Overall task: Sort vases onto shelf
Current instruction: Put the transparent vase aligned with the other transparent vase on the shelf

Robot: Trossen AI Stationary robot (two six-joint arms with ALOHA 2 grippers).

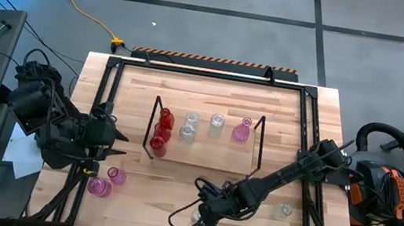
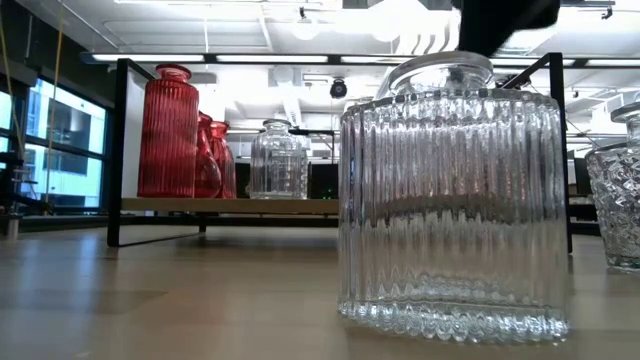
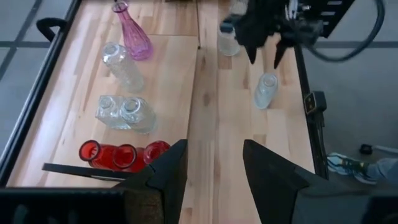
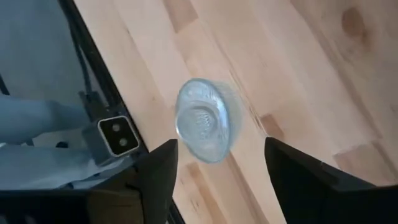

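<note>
The shelf (image 1: 204, 151) stands mid-table; on its board rest red vases (image 1: 161, 129) at the left end, clear ones (image 1: 189, 127) in the middle and a pink one (image 1: 241, 130) at the right end. A ribbed clear vase (image 4: 205, 121) stands upright on the table near the front edge, filling the low view (image 2: 455, 200). My right gripper (image 4: 221, 144) hangs open just above it, pointing steeply down, one finger to each side, without touching it. My left gripper (image 3: 214, 155) waits open at the shelf's left end (image 1: 115, 139).
Two pink vases (image 1: 105, 181) stand on the table at the front left beside the left arm. Another clear vase (image 1: 281, 211) stands at the front right under the right arm. A black metal frame (image 1: 308, 120) edges the table.
</note>
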